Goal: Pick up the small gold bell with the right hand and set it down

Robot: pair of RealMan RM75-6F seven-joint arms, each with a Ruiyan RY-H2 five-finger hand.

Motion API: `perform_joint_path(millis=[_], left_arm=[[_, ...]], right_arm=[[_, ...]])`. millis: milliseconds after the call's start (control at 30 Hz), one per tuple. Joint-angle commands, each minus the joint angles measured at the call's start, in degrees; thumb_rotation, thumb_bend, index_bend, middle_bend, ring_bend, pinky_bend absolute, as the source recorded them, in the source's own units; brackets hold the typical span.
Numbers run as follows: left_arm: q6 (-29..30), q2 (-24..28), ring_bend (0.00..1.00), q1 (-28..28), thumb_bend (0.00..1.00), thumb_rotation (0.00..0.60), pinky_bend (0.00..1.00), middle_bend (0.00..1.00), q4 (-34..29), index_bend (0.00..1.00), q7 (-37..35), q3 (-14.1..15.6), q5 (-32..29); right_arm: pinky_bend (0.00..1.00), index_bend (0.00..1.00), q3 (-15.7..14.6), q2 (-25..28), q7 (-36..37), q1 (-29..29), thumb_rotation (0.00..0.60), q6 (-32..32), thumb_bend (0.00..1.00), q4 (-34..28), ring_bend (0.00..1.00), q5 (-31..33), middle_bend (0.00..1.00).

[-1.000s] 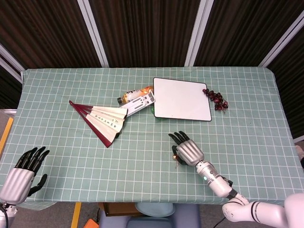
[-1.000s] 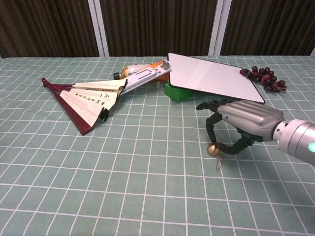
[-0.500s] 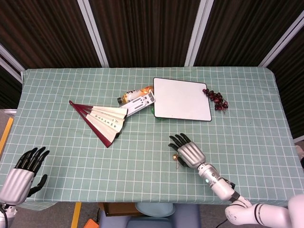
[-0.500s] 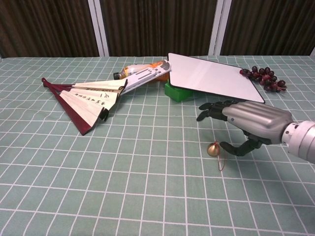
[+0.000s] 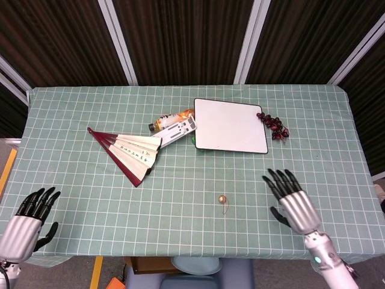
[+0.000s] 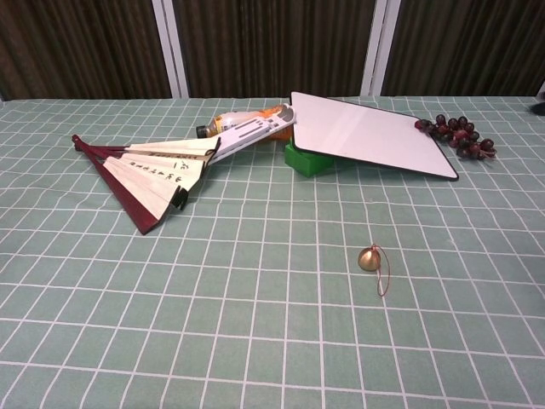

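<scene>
The small gold bell (image 5: 222, 198) lies alone on the green checked tablecloth, its thin cord trailing toward the front edge; the chest view shows the bell (image 6: 370, 259) on its side with the cord looped to its right. My right hand (image 5: 292, 204) hovers to the right of the bell, well apart from it, fingers spread and holding nothing. It is out of the chest view. My left hand (image 5: 27, 220) stays at the front left corner of the table, fingers apart and empty.
A folding fan (image 5: 129, 152) lies open at left centre. Behind it sit a bottle (image 5: 170, 119) and a remote (image 5: 175, 130). A white board (image 5: 230, 126) rests tilted on a green block (image 6: 308, 158). Dark grapes (image 5: 274, 126) lie at the back right.
My right hand has let go of the bell, opened and drawn back to the right, out of the chest view. The bell stays on the cloth. The left hand has barely moved.
</scene>
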Motion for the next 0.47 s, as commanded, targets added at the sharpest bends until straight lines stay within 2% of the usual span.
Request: perform_joint_path(millis=[33, 133, 467], left_arm=[[-1.3, 0.0, 0.0, 0.0, 0.45, 0.6, 0.13, 0.03, -1.0, 0.04, 1.1, 0.1, -1.2], [-1.7, 0.0, 0.0, -0.2, 0.45, 0.6, 0.13, 0.03, -1.2, 0.04, 1.5, -0.4, -1.7], [0.0, -0.2, 0.0, 0.3, 0.45, 0.6, 0.13, 0.03, -0.4, 0.04, 1.5, -0.4, -0.3]], right_arm=[[0.0, 0.0, -2.9, 3.2, 1.9, -7.3, 0.6, 5.2, 0.38, 2.5, 0.0, 0.1, 0.0], [0.0, 0.0, -2.1, 5.0, 4.3, -7.4, 0.6, 5.1, 0.38, 1.3, 0.0, 0.0, 0.0], [0.0, 0.0, -1.3, 6.5, 4.3, -8.2, 0.6, 2.9, 0.38, 0.0, 0.0, -1.2, 0.0]])
